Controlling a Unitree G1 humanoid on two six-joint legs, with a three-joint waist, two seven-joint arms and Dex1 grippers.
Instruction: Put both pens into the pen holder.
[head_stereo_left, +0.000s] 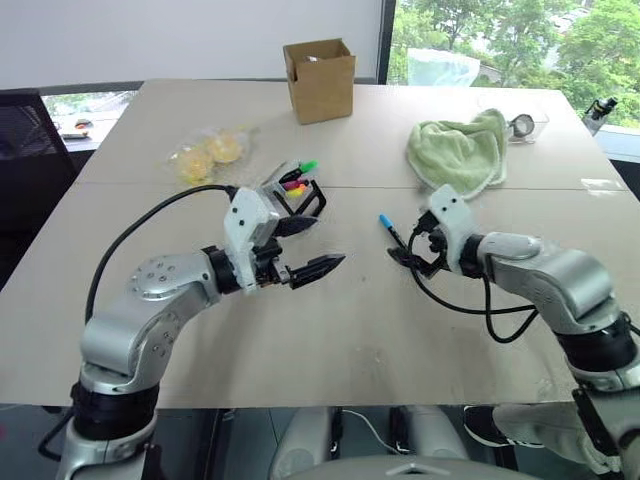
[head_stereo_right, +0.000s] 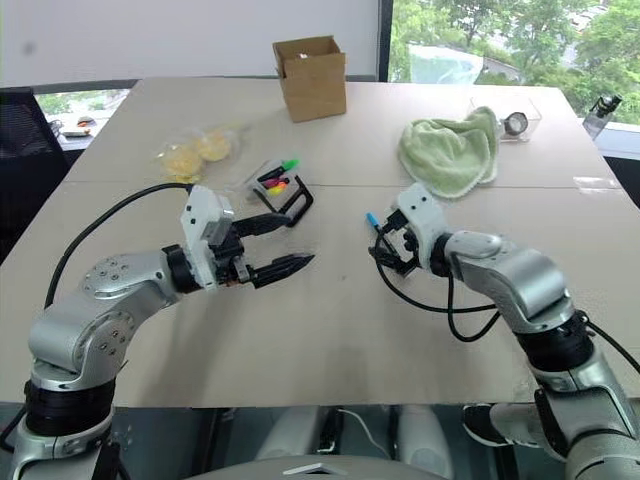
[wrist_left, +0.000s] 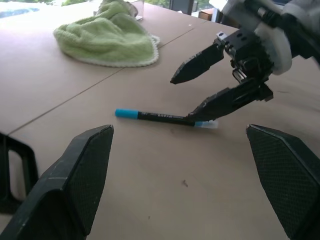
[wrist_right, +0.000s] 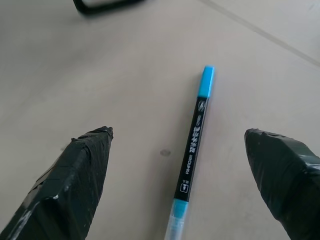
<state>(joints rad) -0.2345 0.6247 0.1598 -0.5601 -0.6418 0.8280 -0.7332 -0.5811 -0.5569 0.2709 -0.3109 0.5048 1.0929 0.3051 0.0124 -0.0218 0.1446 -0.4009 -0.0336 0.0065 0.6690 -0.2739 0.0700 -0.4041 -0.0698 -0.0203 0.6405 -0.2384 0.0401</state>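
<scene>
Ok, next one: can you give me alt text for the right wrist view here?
A blue-ended pen with a black barrel lies flat on the beige table, between the two black fingers of the open right end effector, which do not touch it. One corner of the black pen holder shows at the far edge.
</scene>
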